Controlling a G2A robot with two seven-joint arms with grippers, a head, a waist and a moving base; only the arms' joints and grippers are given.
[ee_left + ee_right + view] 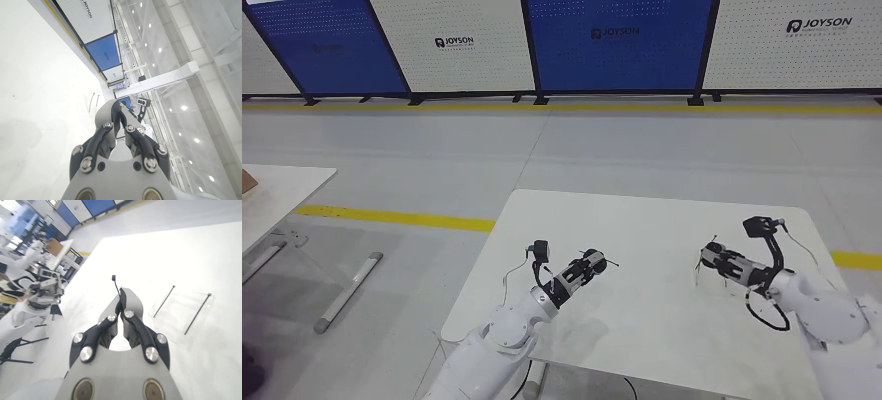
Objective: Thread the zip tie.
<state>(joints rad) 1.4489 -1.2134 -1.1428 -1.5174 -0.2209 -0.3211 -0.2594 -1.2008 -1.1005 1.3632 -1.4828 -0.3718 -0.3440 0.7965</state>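
Observation:
My right gripper [121, 293] is shut on a thin black zip tie [115, 284]. The tie's square head sticks out past the fingertips, above the white table [170, 256]. In the top view the right gripper [708, 257] is over the table's right part. My left gripper [594, 263] is left of the middle, well apart from the right one. The left gripper [118, 103] is shut, its pads pressed together, with nothing visible between them in its wrist view. In the top view a thin dark sliver pokes from its tip; I cannot tell what it is.
Two spare black zip ties [163, 301] [197, 314] lie side by side on a clear plastic sheet [181, 317] on the table, close to the right gripper. From the left wrist they appear as spare ties [92, 102] near the table's far edge. Another white table [272, 195] stands far left.

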